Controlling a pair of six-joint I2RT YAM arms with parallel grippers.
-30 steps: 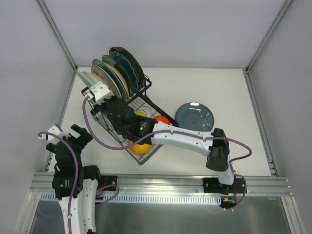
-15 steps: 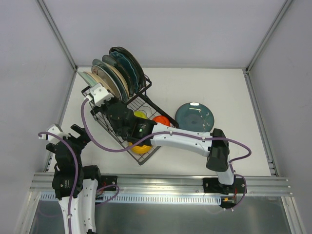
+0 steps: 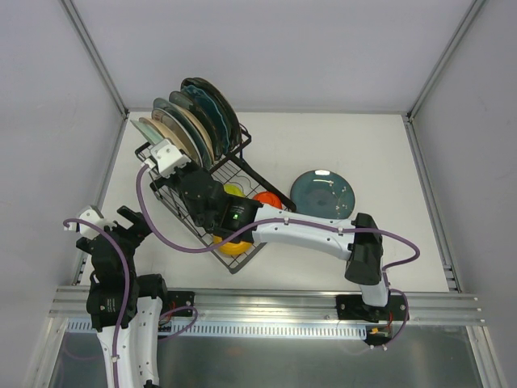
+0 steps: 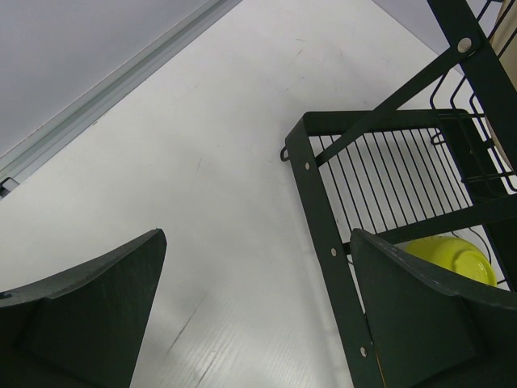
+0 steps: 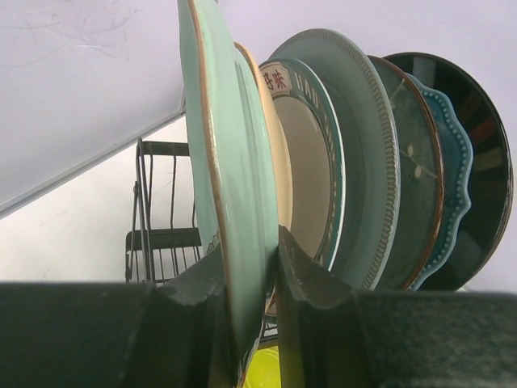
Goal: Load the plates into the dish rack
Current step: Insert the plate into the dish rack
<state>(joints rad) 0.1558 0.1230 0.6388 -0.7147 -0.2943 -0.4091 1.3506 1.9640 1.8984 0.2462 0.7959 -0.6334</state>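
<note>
The black wire dish rack [image 3: 245, 139] stands at the table's back left, with several plates upright in its raised slots. My right gripper [image 3: 166, 153] is shut on the rim of the mint green plate [image 3: 144, 129] at the left end of that row. In the right wrist view the fingers [image 5: 311, 275] pinch the mint plate [image 5: 234, 162], with a grey-blue plate [image 5: 367, 153] and a scalloped teal plate [image 5: 452, 162] behind it. A dark teal plate [image 3: 323, 192] lies flat on the table to the rack's right. My left gripper [image 3: 129, 222] hangs open and empty by the rack's near left corner [image 4: 323, 234].
In the rack's lower basket sit a yellow bowl [image 3: 234, 190], an orange bowl [image 3: 269, 199] and another yellow one [image 3: 233, 245], which is also in the left wrist view [image 4: 452, 255]. White walls and metal frame posts [image 3: 97, 56] close in the table.
The right arm has shifted only slightly with the mint plate still pinched. The left arm has not moved.
</note>
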